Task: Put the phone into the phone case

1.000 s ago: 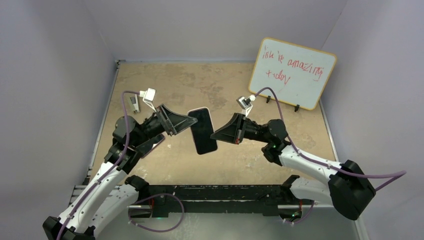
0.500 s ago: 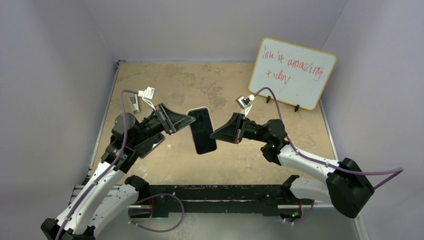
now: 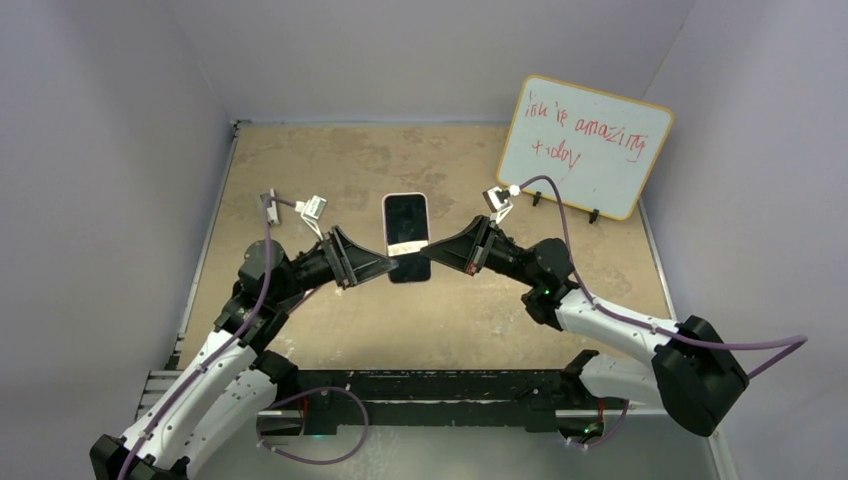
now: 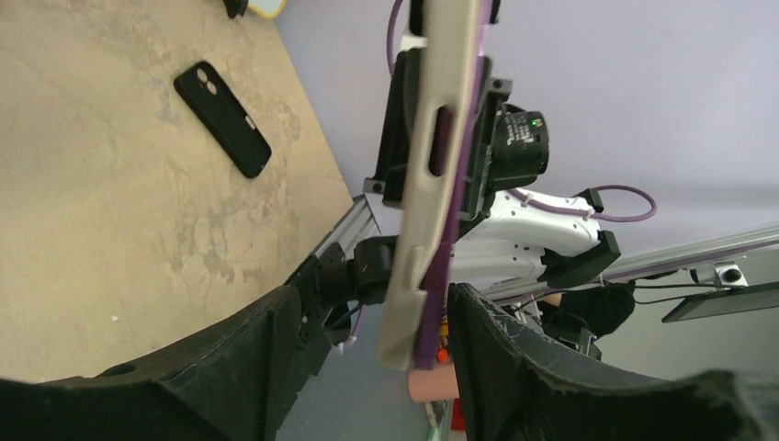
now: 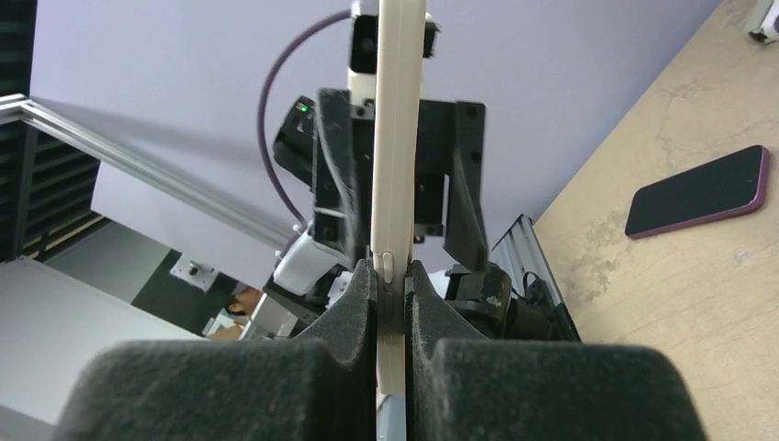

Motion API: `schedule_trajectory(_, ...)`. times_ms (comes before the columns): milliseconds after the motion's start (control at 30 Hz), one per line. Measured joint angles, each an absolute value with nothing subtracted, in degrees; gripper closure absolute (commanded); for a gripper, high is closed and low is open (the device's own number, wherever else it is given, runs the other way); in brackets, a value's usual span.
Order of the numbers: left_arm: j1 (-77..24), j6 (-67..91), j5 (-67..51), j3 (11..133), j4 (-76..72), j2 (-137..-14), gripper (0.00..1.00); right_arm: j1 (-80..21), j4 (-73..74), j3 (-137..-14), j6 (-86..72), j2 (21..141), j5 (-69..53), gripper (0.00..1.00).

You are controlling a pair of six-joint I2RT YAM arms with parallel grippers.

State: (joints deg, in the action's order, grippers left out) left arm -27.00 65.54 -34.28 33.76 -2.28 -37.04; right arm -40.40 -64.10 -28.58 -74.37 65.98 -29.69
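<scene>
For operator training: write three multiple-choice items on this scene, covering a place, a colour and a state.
1. The phone is: A) flat on the table B) held up between the left gripper and right gripper C) in a box
2. The whiteboard writing is: A) red B) blue C) green
3. The right gripper is: A) wide open B) shut on the phone C) out of view
Answers: B, wrist views show it in the air between them; A, red strokes; B, its jaws pinch the phone's edge.
</scene>
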Motion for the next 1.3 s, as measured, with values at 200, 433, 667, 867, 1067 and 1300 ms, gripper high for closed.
schedule_trajectory(200,-27.0,69.2,-36.7,29.1,-7.9,-37.8,0.54,-40.4,-64.1,-28.6,-74.7,67.4,-28.8,1.0)
schedule_trajectory(433,-27.0,69.9,-38.1,29.1,-10.2,-38.0,1.0,-40.4,-64.9,-27.2,-75.5,67.9,-27.1,1.0)
schedule_trajectory(667,-27.0,66.7,-36.3,30.7,-3.4,-38.1,1.0,-40.4,-62.0,-27.0,-74.3,67.9,-26.5,1.0)
schedule_trajectory(867,-27.5,60.9,-34.0,36.6,8.5,-39.9,0.9,-40.8,-57.5,-27.0,-71.7,66.8,-26.0,1.0)
schedule_trajectory(1067,-27.4,58.8,-32.4,38.1,13.0,-40.7,0.48,-40.8,-52.6,-27.9,-67.4,64.8,-25.6,1.0)
schedule_trajectory(1300,-27.0,58.8,-29.0,38.1,14.2,-40.6,0.44,-40.3,-52.0,-27.9,-66.3,64.3,-26.5,1.0)
